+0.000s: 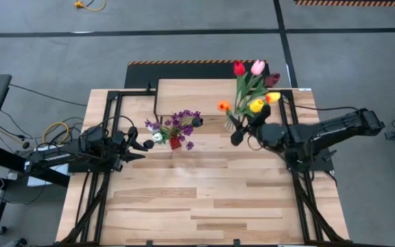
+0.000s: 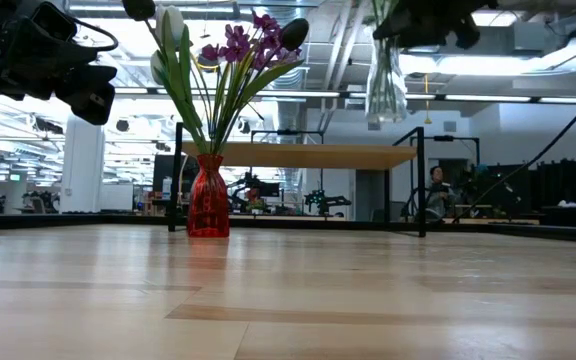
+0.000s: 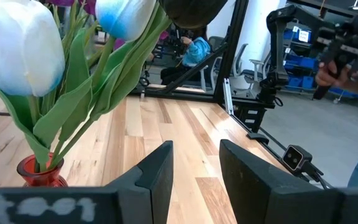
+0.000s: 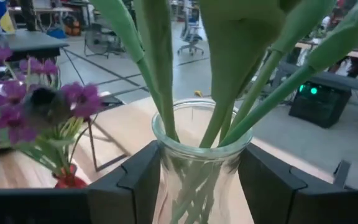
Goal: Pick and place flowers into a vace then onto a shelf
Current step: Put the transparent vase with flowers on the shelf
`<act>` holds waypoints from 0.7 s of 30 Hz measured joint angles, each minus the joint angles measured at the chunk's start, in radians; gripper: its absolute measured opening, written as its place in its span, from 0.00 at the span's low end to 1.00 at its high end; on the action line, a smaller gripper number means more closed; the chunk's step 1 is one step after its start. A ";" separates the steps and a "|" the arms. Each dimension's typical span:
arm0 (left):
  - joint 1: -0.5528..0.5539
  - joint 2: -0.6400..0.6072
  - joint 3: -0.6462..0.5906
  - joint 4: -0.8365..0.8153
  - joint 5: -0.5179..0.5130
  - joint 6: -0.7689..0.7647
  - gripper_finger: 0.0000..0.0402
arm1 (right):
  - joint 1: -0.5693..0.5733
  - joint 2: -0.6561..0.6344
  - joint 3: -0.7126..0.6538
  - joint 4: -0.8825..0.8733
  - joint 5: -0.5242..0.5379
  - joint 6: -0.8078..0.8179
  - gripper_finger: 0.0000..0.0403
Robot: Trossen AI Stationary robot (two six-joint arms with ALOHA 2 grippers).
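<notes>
High view: the right gripper (image 1: 242,130) sits right of centre, holding a clear glass vase (image 1: 234,123) of tulips (image 1: 255,86) whose heads fan toward the upper middle, over the right end of the shelf (image 1: 190,90). The left gripper (image 1: 147,140) sits left of centre, just beside a red vase (image 1: 175,143) of purple blossoms (image 1: 182,122) on the table (image 1: 204,199). Low view: the clear vase (image 2: 385,82) hangs at upper right, above the shelf board (image 2: 313,155), not touching it; the red vase (image 2: 208,197) stands left of centre on the table. Left wrist view: left fingers (image 3: 156,176) parted around nothing, with the red vase (image 3: 41,173) at lower left. Right wrist view: both dark fingers (image 4: 138,181) press the vase neck (image 4: 197,168) just under its rim, clamped. Judgement: glass is smooth, breakable and top-heavy with long stems, so the neck grip under the flared rim looks sound; set down level and gently.
</notes>
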 joint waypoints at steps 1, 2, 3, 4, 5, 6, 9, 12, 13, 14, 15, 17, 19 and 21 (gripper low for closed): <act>0.000 0.000 0.000 0.000 0.000 0.000 0.30 | -0.018 -0.007 0.017 -0.019 -0.014 -0.019 0.45; 0.000 0.000 0.000 0.000 0.000 0.000 0.30 | -0.038 -0.013 0.032 -0.033 -0.035 -0.035 0.44; 0.000 0.000 0.000 0.000 0.000 0.000 0.30 | -0.059 -0.016 0.043 -0.041 -0.056 -0.053 0.44; 0.000 0.000 0.000 0.000 0.000 0.000 0.30 | -0.082 -0.017 0.053 -0.043 -0.083 -0.074 0.43; 0.000 0.000 0.000 0.000 0.000 0.000 0.30 | -0.105 -0.016 0.061 -0.044 -0.117 -0.095 0.43; 0.000 0.000 0.000 0.000 0.000 0.000 0.30 | -0.130 -0.015 0.068 -0.044 -0.151 -0.117 0.43; 0.000 0.000 0.000 0.000 0.000 0.000 0.30 | -0.204 -0.009 0.082 -0.010 -0.241 -0.158 0.44; 0.000 0.000 0.000 0.000 0.000 0.000 0.30 | -0.284 -0.007 0.083 0.004 -0.326 -0.157 0.46; 0.000 0.000 0.000 0.000 0.000 0.000 0.30 | -0.309 -0.007 0.083 0.007 -0.354 -0.155 0.46; 0.000 0.000 0.000 0.000 0.000 0.000 0.30 | -0.333 -0.007 0.083 0.009 -0.376 -0.146 0.45; 0.000 0.000 0.000 0.000 0.000 0.000 0.30 | -0.357 -0.007 0.083 0.007 -0.396 -0.139 0.44; 0.000 0.000 0.000 0.000 0.001 0.000 0.30 | -0.396 -0.007 0.083 0.005 -0.436 -0.129 0.43; 0.000 0.000 0.000 0.000 0.001 0.000 0.30 | -0.429 0.006 0.083 0.013 -0.468 -0.123 0.43; 0.000 0.000 0.000 0.000 0.000 0.000 0.30 | -0.458 0.016 0.081 0.003 -0.493 -0.123 0.44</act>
